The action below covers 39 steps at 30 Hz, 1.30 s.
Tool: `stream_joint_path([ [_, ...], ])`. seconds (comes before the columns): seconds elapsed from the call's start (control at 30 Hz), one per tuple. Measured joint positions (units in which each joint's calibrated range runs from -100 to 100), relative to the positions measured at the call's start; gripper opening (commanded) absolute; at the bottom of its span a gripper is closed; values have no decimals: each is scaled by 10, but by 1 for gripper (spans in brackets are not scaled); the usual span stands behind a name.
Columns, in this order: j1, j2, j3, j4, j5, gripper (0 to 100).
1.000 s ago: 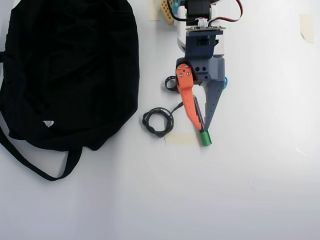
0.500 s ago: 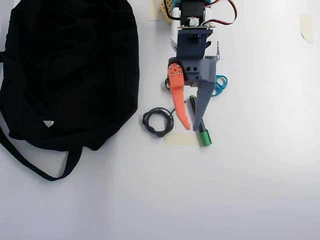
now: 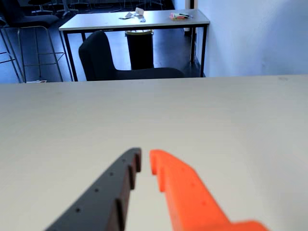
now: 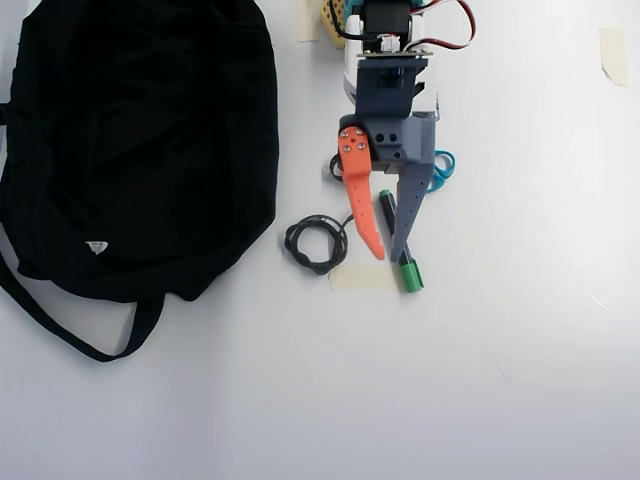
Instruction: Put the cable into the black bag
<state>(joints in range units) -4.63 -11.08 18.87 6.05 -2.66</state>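
So the pincer [image 4: 388, 257] sits over the white counter [image 4: 520, 330] with its tips apart by a small gap and nothing between them. One finger is orange [image 4: 360, 205], the other dark grey [image 4: 408, 210], and both point toward the bottom of the overhead view. In the wrist view you see the same pincer [image 3: 145, 161] with that narrow slot between the tips and bare counter [image 3: 216, 120] ahead of it.

Right under the grey finger there's a marker with a green cap [image 4: 408, 274], lying roughly along the finger's direction. Its capped end pokes out past the tip and rests on the edge of a strip of pale tape [image 4: 362, 278].

The cable [image 4: 316, 243] is just beside the orange finger, on its left in the overhead view, not touching it. It's a small loose coil flat on the counter, with a short tail running up and right toward the orange finger. The plug end is too small to make out.

Further left past the cable is the black bag [image 4: 140, 140], lying flat, with its strap [image 4: 70, 330] looping out below.
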Motion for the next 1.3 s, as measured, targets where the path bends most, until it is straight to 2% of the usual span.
stream_joint_path([
  [0.2, 0, 0, 0, 27, 1, 2],
  [0.5, 34, 0, -5, 186, 1, 2],
  [0.67, 66, 0, -30, 283, -17, 2],
  [0.97, 89, 2, -32, 400, -22, 2],
  [1.3, 89, 110, -100, 495, -37, 2],
])
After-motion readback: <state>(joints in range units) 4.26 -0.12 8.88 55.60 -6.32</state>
